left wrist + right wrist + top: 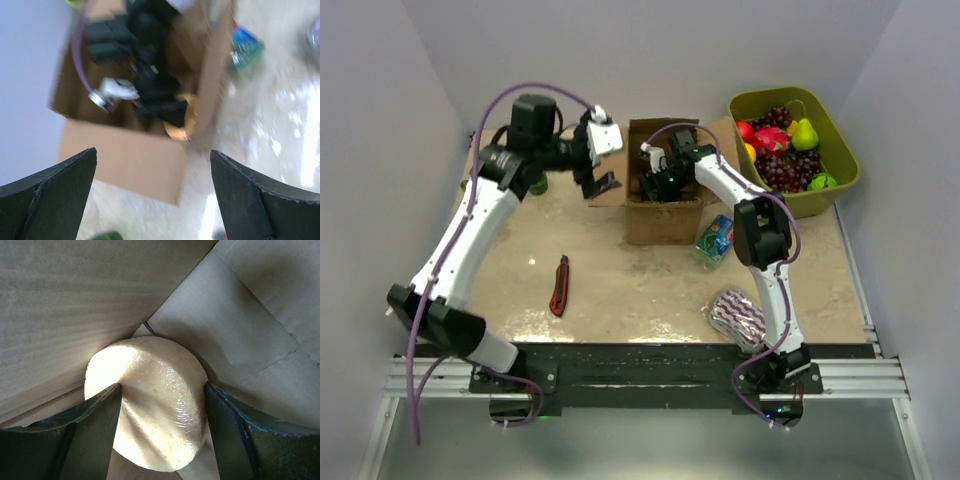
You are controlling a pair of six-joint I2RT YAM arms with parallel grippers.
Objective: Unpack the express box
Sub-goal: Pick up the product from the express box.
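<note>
The express box (665, 222) stands open at the back middle of the table, a brown carton with its flaps spread; it shows in the left wrist view. My right gripper (662, 172) reaches down inside it. There its open jaws (163, 385) straddle a round pale-yellow disc wrapped in clear film (155, 425), lying in a bottom corner, a finger close against each side. The same disc (178, 126) shows gold beneath the right gripper in the left wrist view. My left gripper (600, 162) (153, 151) hovers wide open and empty just left of the box.
An olive-green tub (842, 150) of fruit sits at the back right. A red utility knife (559, 285) lies front left of the box, a blue-green packet (716, 240) beside its right front corner, a purple-and-white patterned pouch (735, 315) near the right arm. A green object (537, 185) sits under the left arm.
</note>
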